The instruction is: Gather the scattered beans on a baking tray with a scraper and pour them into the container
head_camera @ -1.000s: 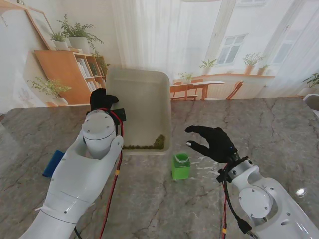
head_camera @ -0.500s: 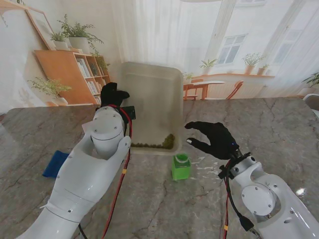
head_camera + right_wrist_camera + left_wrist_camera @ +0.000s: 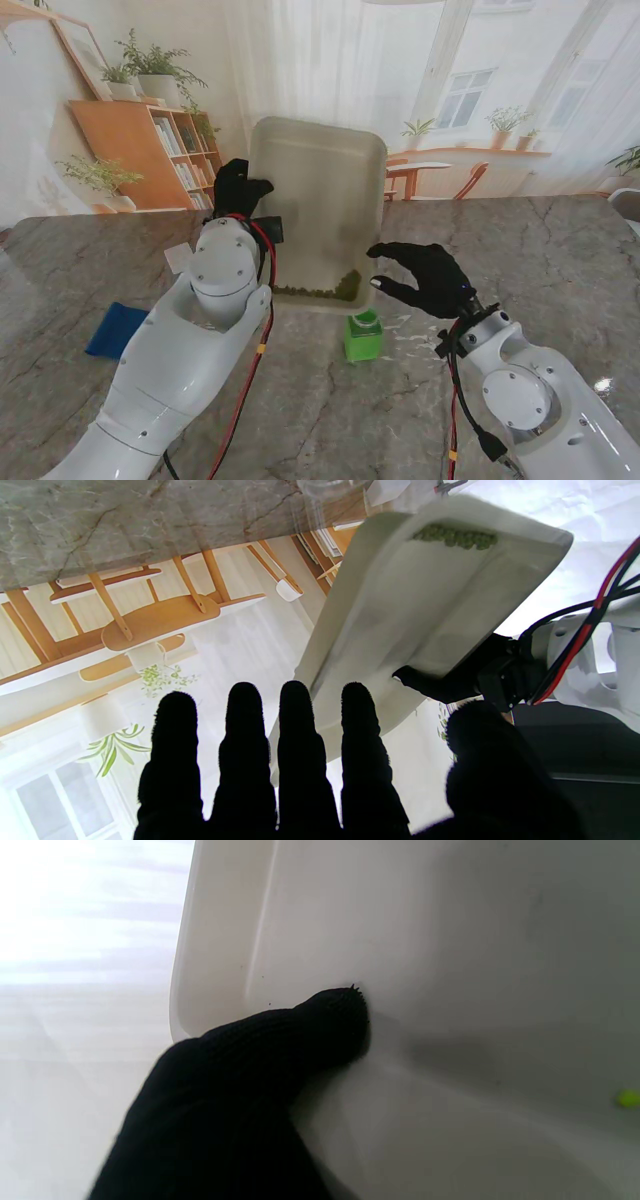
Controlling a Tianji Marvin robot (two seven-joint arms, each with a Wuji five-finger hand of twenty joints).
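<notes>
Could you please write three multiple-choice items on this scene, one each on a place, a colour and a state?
1. Where do the small green beans lie in the tilted white plastic baking tray?
A. along the edge nearest me
B. along the far raised edge
C. spread evenly

2. What colour is the small square container on the grey marble table?
A. red
B. green
C. white

3. What is the black-gloved right hand doing?
A. gripping the tray
B. holding the container
C. open, holding nothing

Answers:
1 A, the stand view shows them heaped at the low near edge.
2 B, its body and rim are green.
3 C, its fingers are spread apart, while the black-gloved left hand holds the tray.
</notes>
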